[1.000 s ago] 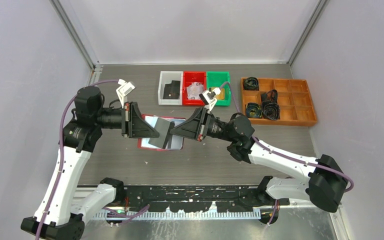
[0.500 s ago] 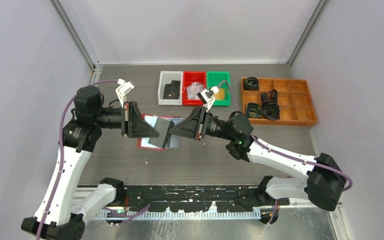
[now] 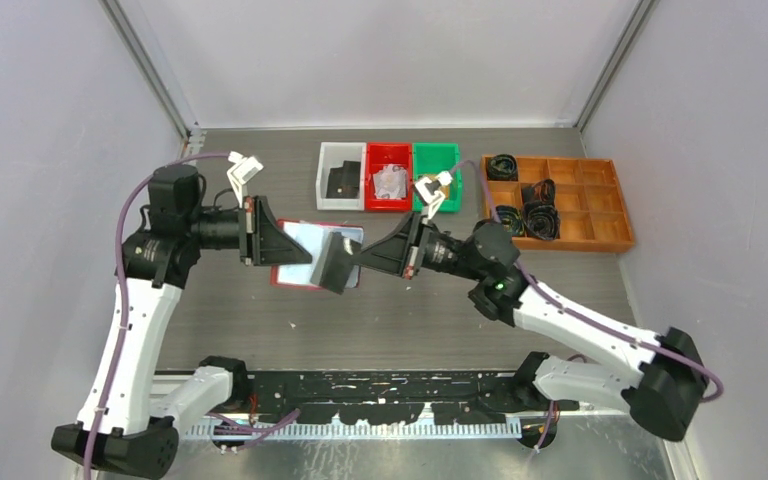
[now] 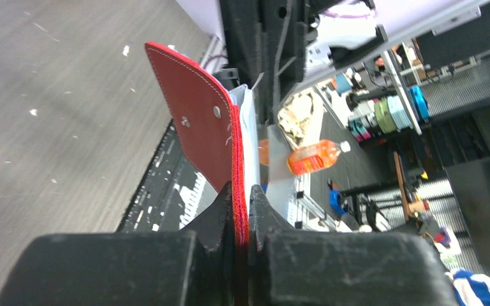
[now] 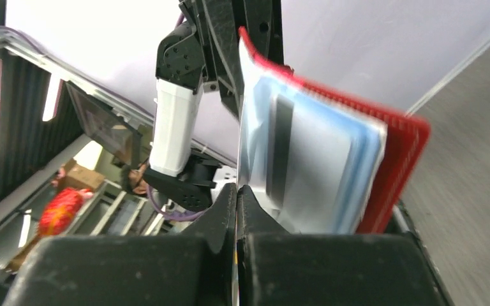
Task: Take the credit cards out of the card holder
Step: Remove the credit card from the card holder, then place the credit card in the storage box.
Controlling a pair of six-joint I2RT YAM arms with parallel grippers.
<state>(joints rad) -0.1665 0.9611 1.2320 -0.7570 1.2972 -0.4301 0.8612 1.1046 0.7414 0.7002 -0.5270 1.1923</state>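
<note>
The red card holder (image 3: 290, 279) is held open above the table, its pale blue-grey pocket pages (image 3: 312, 238) facing up. My left gripper (image 3: 309, 262) is shut on its red cover (image 4: 199, 121). My right gripper (image 3: 361, 263) faces it from the right, shut on the edge of a silvery credit card (image 3: 335, 263) that sticks out of the holder. In the right wrist view the card (image 5: 306, 172) shows a dark stripe and lies against the blue pages (image 5: 365, 159) and the red cover (image 5: 400, 167). Other cards are hidden.
White (image 3: 324, 180), red (image 3: 370, 178) and green (image 3: 436, 153) bins stand in a row at the back. A wooden compartment tray (image 3: 600, 205) with black coiled items is at the back right. The arm bases sit on a rail at the near edge.
My left gripper and the holder shifted left and slightly back. My right wrist drew back to the right, and the card tilted and shows further out of the holder.
</note>
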